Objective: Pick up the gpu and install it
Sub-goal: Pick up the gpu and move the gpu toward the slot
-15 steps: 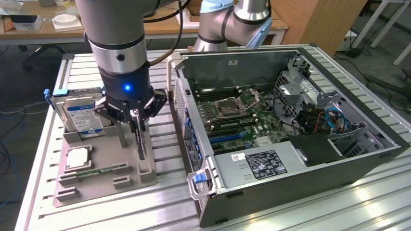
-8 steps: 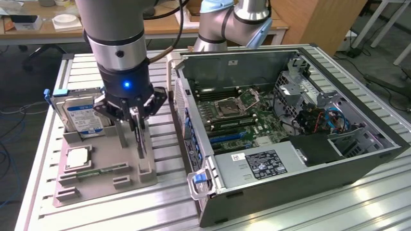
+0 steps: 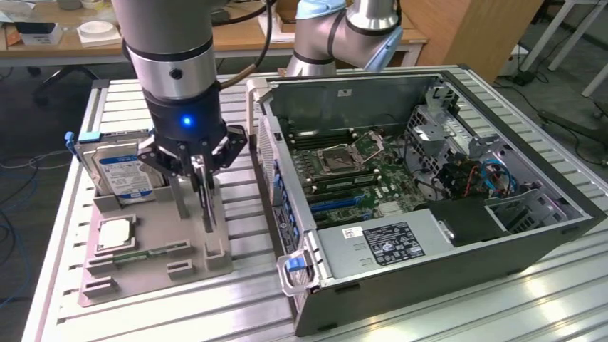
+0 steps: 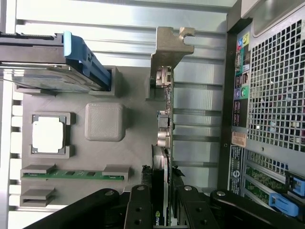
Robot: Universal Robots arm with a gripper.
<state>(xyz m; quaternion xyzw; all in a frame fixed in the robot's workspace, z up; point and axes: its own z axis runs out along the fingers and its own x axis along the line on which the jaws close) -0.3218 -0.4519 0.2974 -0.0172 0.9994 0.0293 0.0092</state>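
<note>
1. Gpu [image 3: 206, 203] hangs upright on edge above the grey tray [image 3: 156, 269].
2. Tool [image 3: 196, 171] is clamped on its upper edge.
3. Tray lies on the counter [image 3: 190, 310], beside the open computer case [image 3: 428, 281].

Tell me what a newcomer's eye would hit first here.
The gripper has its jaws shut on the gpu, which hangs on edge above the grey holder at the exterior view's left. The open PC case, its motherboard bare, lies at that view's right.
</note>
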